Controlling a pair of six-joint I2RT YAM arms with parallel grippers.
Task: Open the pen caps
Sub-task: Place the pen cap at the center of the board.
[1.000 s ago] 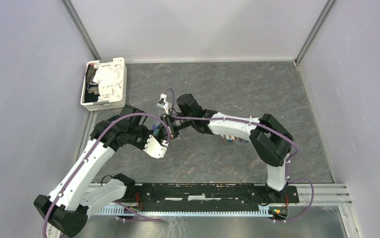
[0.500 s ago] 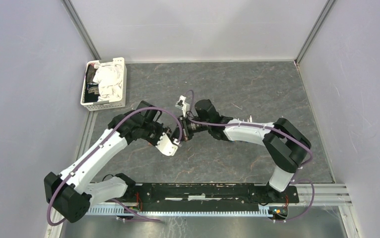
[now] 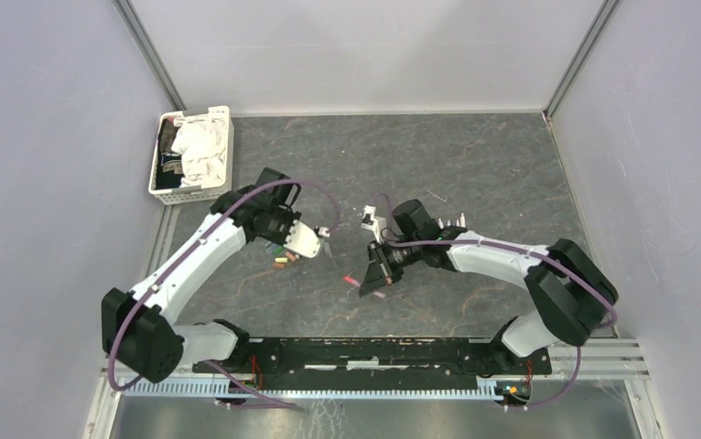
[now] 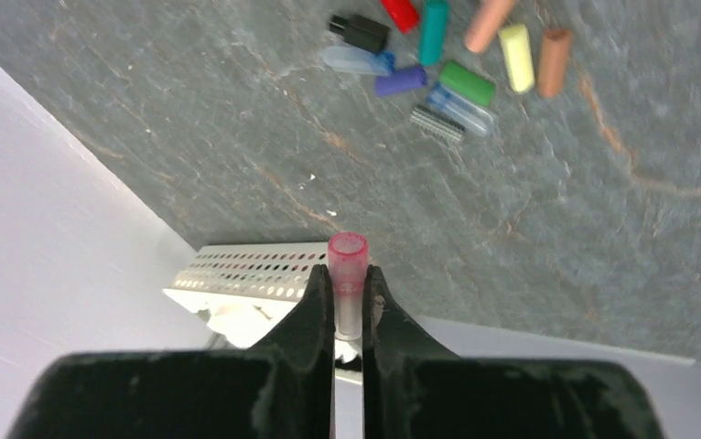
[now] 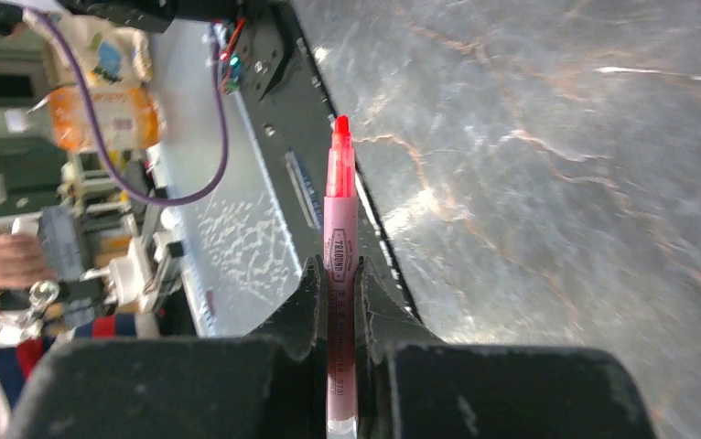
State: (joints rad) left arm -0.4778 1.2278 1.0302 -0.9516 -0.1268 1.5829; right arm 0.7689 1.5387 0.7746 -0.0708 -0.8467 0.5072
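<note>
Since the left pincer (image 4: pixel 348 279) has closed its tips on only the lower part of the pink cap (image 4: pixel 348 251), with the open mouth sticking out beyond them, the hold looks slim. A jolt or a quick swing could twist the cap free. It would then drop wide of the loose caps (image 4: pixel 466 82) lying in a cluster on the surface (image 3: pixel 475 165), and a round cap may well roll on.

The right pincer (image 5: pixel 338 274) is clamped on the pen (image 5: pixel 339 201) around its middle, so only a short part of the barrel and the bare red tip stand out ahead of the jaws. That overhang could pivot in the grip. If the pen goes down tip first, the exposed tip could mark the surface or get crushed. The two wrists are also near each other, so a careless turn might knock them together.

Seen from above, the left arm rises from its near-left base, bends at the elbow and reaches to left of centre. Its pincer points mostly down and sits just far and left of the cluster, with the basket (image 3: pixel 191 155) well off at the far left. The right arm stretches left from its near-right base with the forearm low, its pincer aimed near and left. A clear gap separates the two pincers.
</note>
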